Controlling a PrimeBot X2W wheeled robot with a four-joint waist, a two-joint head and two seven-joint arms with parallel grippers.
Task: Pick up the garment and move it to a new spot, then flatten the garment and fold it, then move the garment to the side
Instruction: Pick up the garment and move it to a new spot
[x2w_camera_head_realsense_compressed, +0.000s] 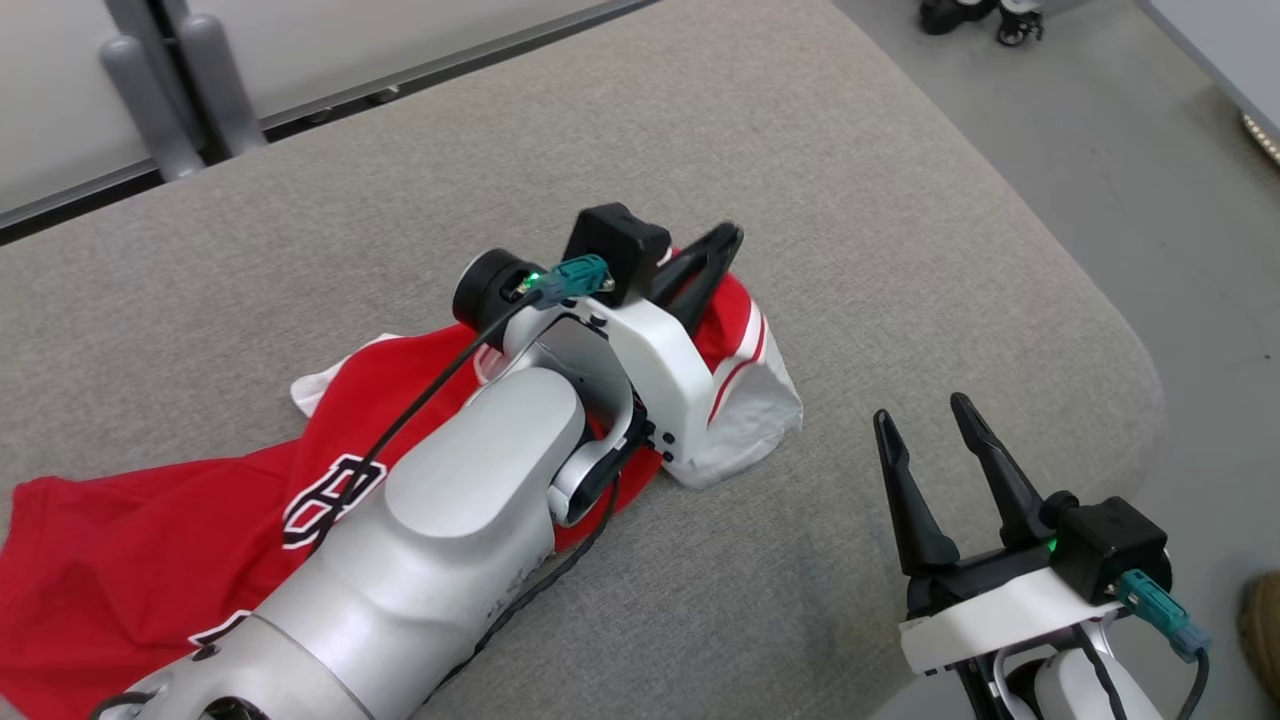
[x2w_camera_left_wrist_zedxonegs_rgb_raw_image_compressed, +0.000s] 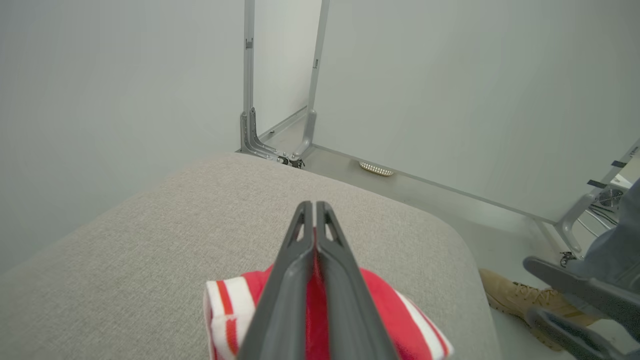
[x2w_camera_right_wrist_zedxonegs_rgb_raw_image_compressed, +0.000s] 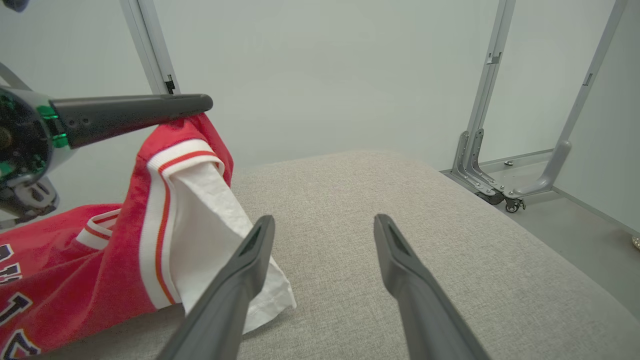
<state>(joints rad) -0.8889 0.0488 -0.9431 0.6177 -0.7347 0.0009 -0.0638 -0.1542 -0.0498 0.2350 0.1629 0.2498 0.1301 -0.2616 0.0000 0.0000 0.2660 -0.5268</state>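
Note:
The garment (x2w_camera_head_realsense_compressed: 120, 570) is a red jersey with a white inner side, red-and-white striped trim and white-edged black lettering, lying across the left part of the grey cushion (x2w_camera_head_realsense_compressed: 800, 200). My left gripper (x2w_camera_head_realsense_compressed: 725, 240) is shut on the garment's shoulder fabric (x2w_camera_left_wrist_zedxonegs_rgb_raw_image_compressed: 312, 295) and holds that part raised; the jersey's white inner side hangs from it down to the cushion. In the right wrist view the left gripper (x2w_camera_right_wrist_zedxonegs_rgb_raw_image_compressed: 202, 102) shows side-on above the white inner side. My right gripper (x2w_camera_head_realsense_compressed: 925, 415) stands open to the right of the white inner side, nothing between its fingers (x2w_camera_right_wrist_zedxonegs_rgb_raw_image_compressed: 240, 270).
The cushion's rounded right edge (x2w_camera_head_realsense_compressed: 1140, 380) drops to a grey floor. Metal frame legs (x2w_camera_head_realsense_compressed: 190, 90) and pale panels stand behind the cushion. A person's tan shoe (x2w_camera_left_wrist_zedxonegs_rgb_raw_image_compressed: 520, 297) rests on the floor at the right.

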